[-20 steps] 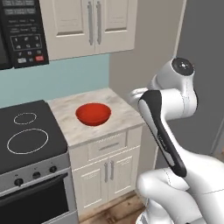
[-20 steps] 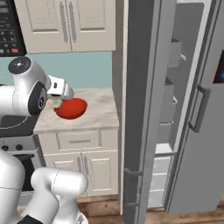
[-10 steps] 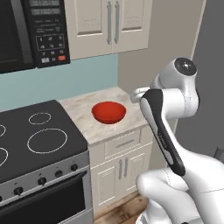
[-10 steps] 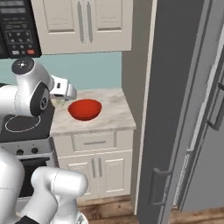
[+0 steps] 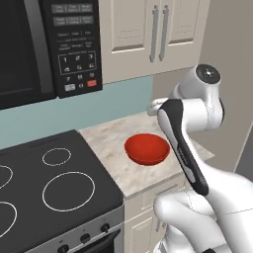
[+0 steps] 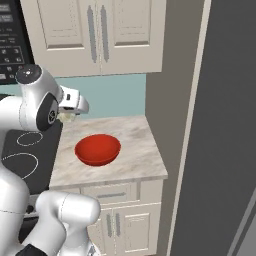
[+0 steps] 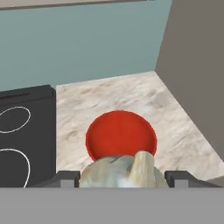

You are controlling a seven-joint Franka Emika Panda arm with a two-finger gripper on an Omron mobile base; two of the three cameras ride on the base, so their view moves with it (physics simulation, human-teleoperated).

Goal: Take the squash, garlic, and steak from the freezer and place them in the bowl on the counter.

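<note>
Beige marble-patterned stone makes up the bench (image 5: 129, 174), which carries a round, shallow, glossy red bowl (image 5: 147, 148) near its middle; the black stovetop (image 5: 47, 191) adjoins the bench on the side away from the tall grey freezer (image 6: 220, 150), and cream cabinet doors (image 6: 102, 32) hang above the bowl. In the hand view the small off-white garlic bulb (image 7: 124, 172) with its pointed top sits between the two dark tips of the tool (image 7: 123, 178), which is clenched on it. The bulb hangs short of the bowl's near rim, clear of it, with the red interior in front of it. Nothing shows inside the bowl, so by my reading the garlic is the item now being delivered, with squash and steak not yet in the bowl.

The risk is an early let-go: the bulb seems to sit short of the bowl rather than over it, so it could land on the bench and roll toward the stovetop. A drop from height may also make the round bulb hop out, or nudge the light bowl.
</note>
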